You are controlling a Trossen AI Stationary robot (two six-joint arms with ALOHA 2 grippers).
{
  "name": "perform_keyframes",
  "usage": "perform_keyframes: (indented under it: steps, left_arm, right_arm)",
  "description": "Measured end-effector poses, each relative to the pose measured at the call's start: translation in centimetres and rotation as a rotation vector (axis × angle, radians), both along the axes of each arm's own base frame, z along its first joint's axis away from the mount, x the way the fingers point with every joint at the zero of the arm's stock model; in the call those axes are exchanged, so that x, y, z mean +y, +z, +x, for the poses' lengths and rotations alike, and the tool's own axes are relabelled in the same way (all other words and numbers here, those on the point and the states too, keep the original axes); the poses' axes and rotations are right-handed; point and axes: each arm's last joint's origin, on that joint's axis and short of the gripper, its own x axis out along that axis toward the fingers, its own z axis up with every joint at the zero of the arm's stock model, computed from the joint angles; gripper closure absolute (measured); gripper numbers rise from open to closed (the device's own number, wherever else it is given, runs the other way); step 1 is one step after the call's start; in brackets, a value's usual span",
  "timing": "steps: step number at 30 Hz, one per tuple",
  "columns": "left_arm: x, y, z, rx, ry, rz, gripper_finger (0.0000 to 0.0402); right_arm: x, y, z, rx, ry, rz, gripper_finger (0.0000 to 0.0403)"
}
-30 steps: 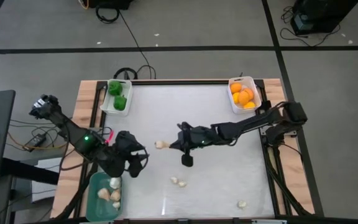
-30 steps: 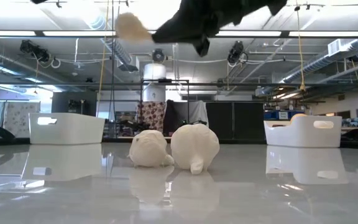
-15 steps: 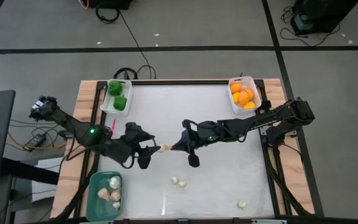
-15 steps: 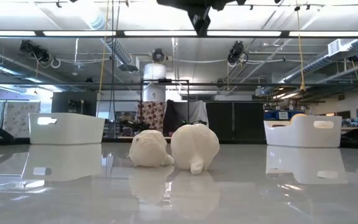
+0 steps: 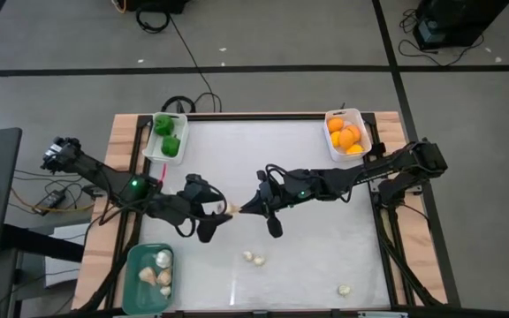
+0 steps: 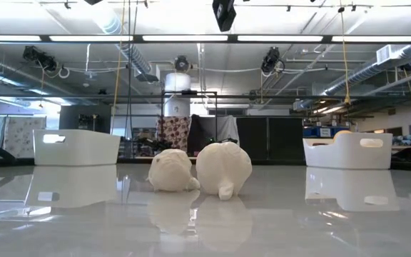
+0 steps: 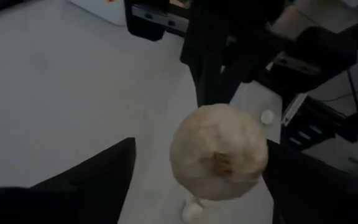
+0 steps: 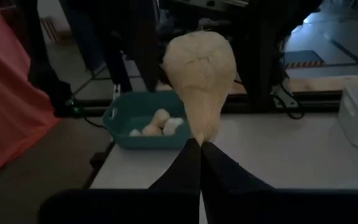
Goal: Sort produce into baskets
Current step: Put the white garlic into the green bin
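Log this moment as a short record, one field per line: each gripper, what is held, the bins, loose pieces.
right gripper: shut on the stem of a garlic bulb, above mid-table
left gripper: jaws open, either side of that bulb
teal bin: holds beige pieces
left white bin: green peppers
right white bin: orange fruit
loose pieces: three on the table

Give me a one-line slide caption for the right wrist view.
Right gripper pinches a beige garlic piece by its stem, held up before the teal bin of similar pieces.
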Motion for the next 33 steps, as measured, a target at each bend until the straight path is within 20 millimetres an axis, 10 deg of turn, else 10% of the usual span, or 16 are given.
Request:
perform_keyframes:
  steps: [17, 33]
  left_arm:
    - [0.1, 0.0, 0.0, -0.004, 0.027, -0.034, 0.0246]
    - [-2.7, -3.0, -4.1, 0.562, -0.219, -0.386, 0.0258]
  right_arm:
    - [-1.5, -0.4, 0.1, 0.070, -0.022, 0.106, 0.0349]
    - [-2.8, -4.9, -1.7, 0.450, -0.304, 0.076, 0.0172]
